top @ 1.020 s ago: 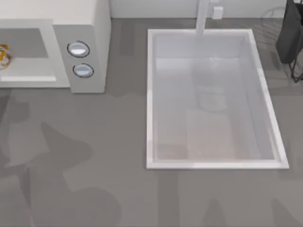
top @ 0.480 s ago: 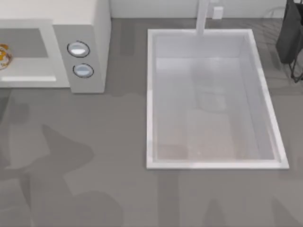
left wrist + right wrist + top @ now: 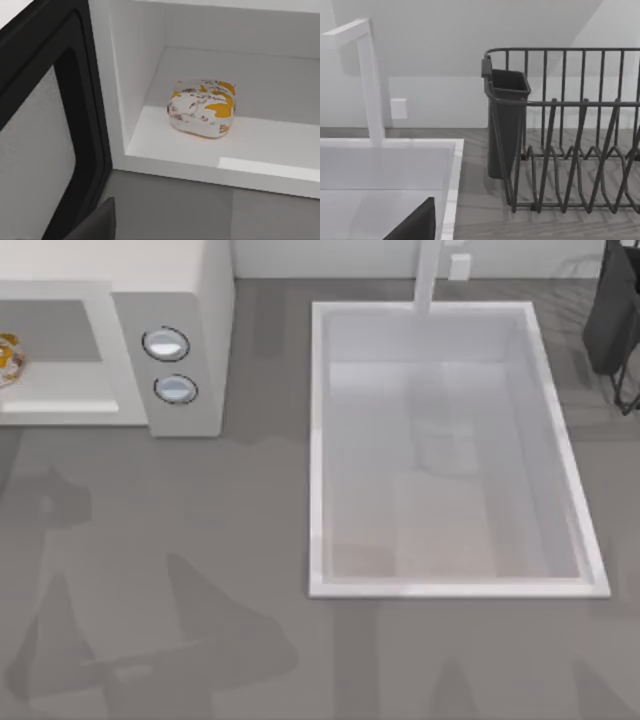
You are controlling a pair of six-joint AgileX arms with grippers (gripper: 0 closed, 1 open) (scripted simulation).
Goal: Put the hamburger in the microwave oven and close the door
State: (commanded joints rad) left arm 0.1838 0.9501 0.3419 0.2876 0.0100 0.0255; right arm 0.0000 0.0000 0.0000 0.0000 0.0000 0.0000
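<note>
Sitting inside: hamburger [image 3: 202, 108] on the microwave oven [image 3: 190, 300] floor.
Done: loading.
Left: door [image 3: 47, 135] hangs open, needs shutting.
Pincers: mine, open or together, cannot tell.

No readable text anywhere; hamburger [image 3: 202, 107] wrapper marks (orange, brown) form no letters
</note>
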